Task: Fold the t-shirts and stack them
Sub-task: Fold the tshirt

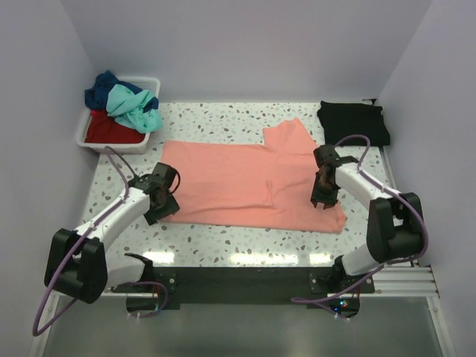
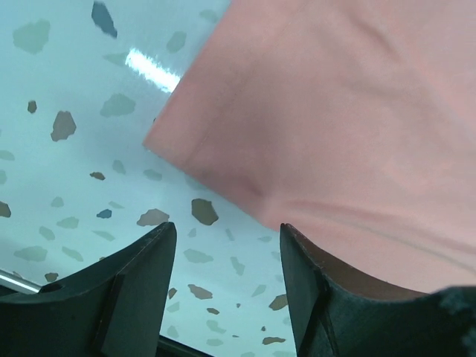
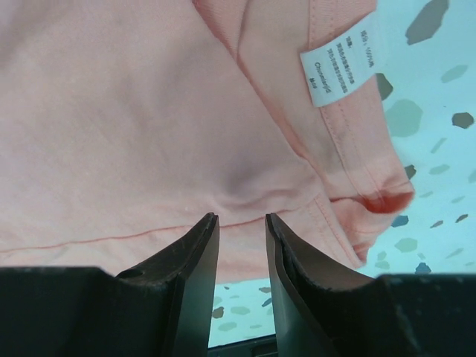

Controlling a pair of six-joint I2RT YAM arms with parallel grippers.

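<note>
A salmon-pink t-shirt (image 1: 245, 182) lies flat in the middle of the table, partly folded. My left gripper (image 1: 158, 210) is at its near-left corner. In the left wrist view the left gripper (image 2: 227, 230) is open and empty over bare table, with the shirt's corner (image 2: 335, 111) just ahead and beside the right finger. My right gripper (image 1: 324, 204) is over the shirt's near-right part. In the right wrist view the right gripper (image 3: 240, 219) is narrowly open above the hem (image 3: 134, 111) and holds nothing. A black t-shirt (image 1: 354, 123) lies folded at the back right.
A white plastic bin (image 1: 89, 134) at the back left holds navy (image 1: 100, 93), teal (image 1: 134, 108) and red (image 1: 111, 130) shirts. A white care label (image 3: 338, 67) shows at the pink shirt's right edge. The speckled table (image 1: 223, 238) is walled on three sides.
</note>
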